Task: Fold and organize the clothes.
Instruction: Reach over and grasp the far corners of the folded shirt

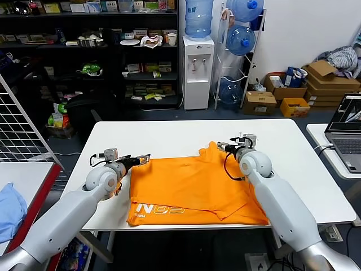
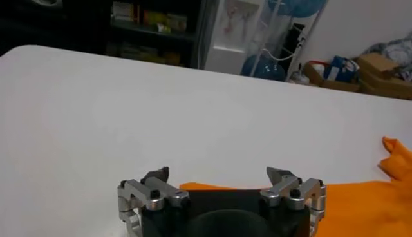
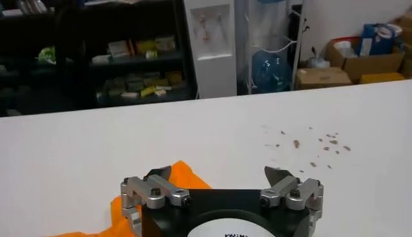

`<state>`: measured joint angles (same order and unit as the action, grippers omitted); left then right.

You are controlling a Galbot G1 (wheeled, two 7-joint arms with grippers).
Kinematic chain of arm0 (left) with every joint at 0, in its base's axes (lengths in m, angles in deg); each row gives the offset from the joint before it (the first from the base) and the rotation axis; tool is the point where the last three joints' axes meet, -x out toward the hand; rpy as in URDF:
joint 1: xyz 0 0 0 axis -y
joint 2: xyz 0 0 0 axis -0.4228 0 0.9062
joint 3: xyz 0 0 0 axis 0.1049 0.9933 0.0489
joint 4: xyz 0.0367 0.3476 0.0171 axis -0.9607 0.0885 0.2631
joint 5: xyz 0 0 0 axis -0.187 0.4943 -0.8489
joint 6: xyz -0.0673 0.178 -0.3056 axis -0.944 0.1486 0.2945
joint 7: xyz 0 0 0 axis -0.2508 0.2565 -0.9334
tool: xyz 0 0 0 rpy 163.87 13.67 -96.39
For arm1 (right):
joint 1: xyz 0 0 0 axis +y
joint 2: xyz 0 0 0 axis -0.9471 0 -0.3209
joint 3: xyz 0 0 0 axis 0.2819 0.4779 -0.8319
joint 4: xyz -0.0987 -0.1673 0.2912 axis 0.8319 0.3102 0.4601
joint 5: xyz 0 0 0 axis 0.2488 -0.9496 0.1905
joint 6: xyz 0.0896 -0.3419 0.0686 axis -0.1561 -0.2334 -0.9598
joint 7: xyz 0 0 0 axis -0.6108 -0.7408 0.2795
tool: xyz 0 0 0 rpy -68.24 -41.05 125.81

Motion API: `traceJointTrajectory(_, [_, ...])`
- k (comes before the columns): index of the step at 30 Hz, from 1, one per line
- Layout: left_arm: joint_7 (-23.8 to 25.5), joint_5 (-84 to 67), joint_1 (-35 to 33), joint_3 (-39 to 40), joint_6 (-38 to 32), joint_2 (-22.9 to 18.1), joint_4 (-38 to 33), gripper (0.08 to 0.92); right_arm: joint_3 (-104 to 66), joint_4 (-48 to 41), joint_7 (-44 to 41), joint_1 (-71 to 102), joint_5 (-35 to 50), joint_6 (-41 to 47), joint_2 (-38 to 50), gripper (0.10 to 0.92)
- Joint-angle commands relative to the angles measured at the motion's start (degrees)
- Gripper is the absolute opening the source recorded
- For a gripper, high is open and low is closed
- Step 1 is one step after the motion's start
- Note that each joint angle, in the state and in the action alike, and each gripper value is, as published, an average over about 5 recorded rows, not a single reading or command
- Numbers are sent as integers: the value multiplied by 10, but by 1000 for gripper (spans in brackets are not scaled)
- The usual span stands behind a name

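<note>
Jaws stand wide and empty on both arms of the robot at a white worktop (image 1: 169, 132), where a bright orange T-shirt (image 1: 194, 189) lies partly folded across the near half of the surface. At the shirt's far left corner the left gripper (image 1: 144, 160) hovers with nothing between its fingers; the left wrist view shows the left gripper (image 2: 219, 175) spread above the worktop (image 2: 161, 116), with the T-shirt (image 2: 360, 206) running off to one side beneath it. At the shirt's far right corner, where a fold of cloth rises to a small peak, the right gripper (image 1: 227, 148) hangs just above the fabric, also holding nothing; the right wrist view shows the right gripper (image 3: 217, 175) parted over bare worktop (image 3: 257, 129), a corner of the T-shirt (image 3: 183, 175) just under one finger. White lettering shows along the shirt's near left edge, close to the worktop's front rim. A light blue cloth (image 1: 10, 212) rests on a separate surface at the near left, and a laptop (image 1: 348, 132) sits open on another desk at the right.
</note>
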<state>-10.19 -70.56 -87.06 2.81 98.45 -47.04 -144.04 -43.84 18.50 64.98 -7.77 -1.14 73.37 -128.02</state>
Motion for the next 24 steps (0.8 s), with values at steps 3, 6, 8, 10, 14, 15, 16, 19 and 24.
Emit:
traceJointTrajectory(3, [12,-11,41,26,17,-12,50,921,36,-89,-14,-58,1,19,-31,921])
traceJointTrajectory(6, [7,-14,35,26,21,-7,35,921,36,-96,-19,-60,1,21,-35,921])
traceJointTrajectory(8, [4,-15,32,27,22,-4,26,921,36,-100,-23,-60,2,22,-38,921])
traceJointTrajectory(10, [2,-15,29,28,23,-1,21,921,35,-104,-27,-60,2,23,-40,921])
traceJointTrajectory(14, [-1,-15,24,28,24,1,15,921,34,-110,-34,-59,3,24,-43,882])
traceJointTrajectory(15, [-2,-14,22,28,25,2,13,921,33,-111,-36,-58,4,25,-44,856])
traceJointTrajectory(16, [-2,-14,20,28,25,3,12,921,33,-110,-37,-57,5,25,-44,831])
traceJointTrajectory(19, [-3,-12,13,29,25,6,6,921,32,-105,-39,-54,8,26,-43,745])
traceJointTrajectory(24, [-2,-8,6,28,24,9,3,848,33,-95,-39,-50,11,24,-40,598])
